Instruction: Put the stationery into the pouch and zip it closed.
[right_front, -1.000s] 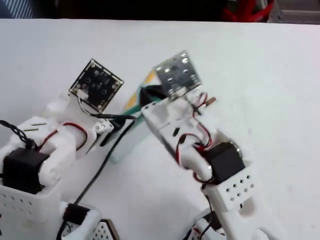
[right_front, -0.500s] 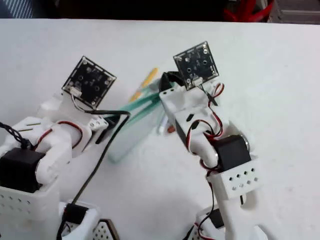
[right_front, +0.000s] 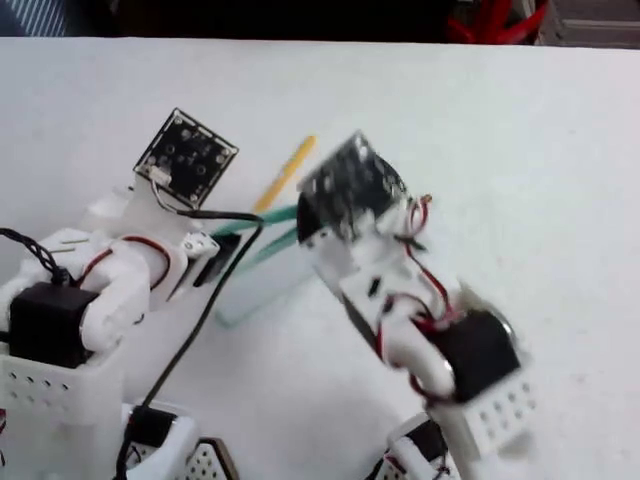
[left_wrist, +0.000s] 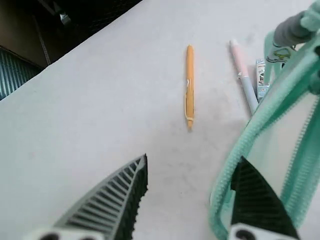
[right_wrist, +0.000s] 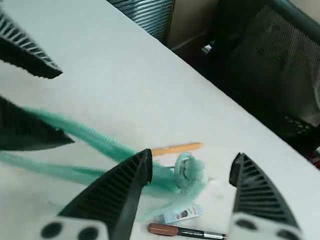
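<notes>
Right hand (right_wrist: 193, 153) has just swung back over the pouch (right_front: 255, 285) wide open and empty — orange pen (left_wrist: 189, 87) still on the counter (right_front: 520, 150) past its mouth, left hand (left_wrist: 194, 158) spread open at the pouch rim gripping nothing — so nothing's bagged yet.

A clear pouch (left_wrist: 295, 145) edged with a mint-green zip (left_wrist: 235, 165) lies flat on the white surface with its mouth unzipped. The zip edge curves around one of the left gripper's fingers (left_wrist: 252, 197). An orange pen (left_wrist: 189, 92) lies alone beyond the gap between those fingers, apart from the pouch. A pink and pale blue pen (left_wrist: 243, 80) and a small printed block (left_wrist: 260, 82) lie side by side at the pouch's far end. Between the right gripper's fingers (right_wrist: 117, 192) lies a brown pen (right_wrist: 182, 231), just beside the block.
</notes>
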